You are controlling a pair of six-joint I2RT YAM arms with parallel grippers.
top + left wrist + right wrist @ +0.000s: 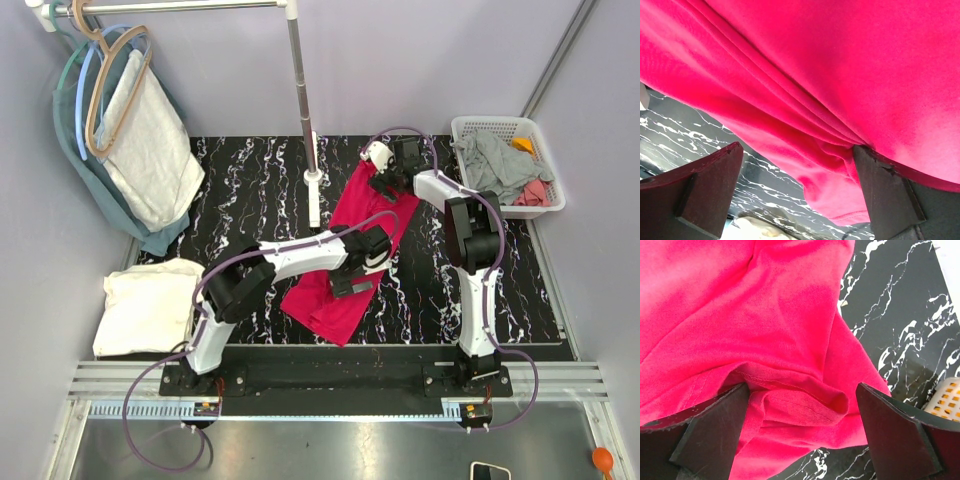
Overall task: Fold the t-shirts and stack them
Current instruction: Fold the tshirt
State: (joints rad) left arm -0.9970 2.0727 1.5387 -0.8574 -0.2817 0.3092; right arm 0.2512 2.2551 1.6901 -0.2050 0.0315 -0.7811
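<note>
We see the red t-shirt (330,305) on the black table (250,180). Our left claw (795,195) and right claw (805,432) are both spread wide, red cloth between their 2 fingers.

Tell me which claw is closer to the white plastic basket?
Right. The right gripper is near the basket, at the crimson t-shirt's far end; the left gripper is farther, mid-table.

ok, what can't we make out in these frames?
- Top view: the left arm covers the middle of the red t-shirt; its sleeves and collar cannot be traced.
- Wrist views: the shirt runs past some edges; whether the left gripper or right gripper touches the table is hidden by cloth.
- Top view: garments in the basket are heaped; their count is unclear.
</note>
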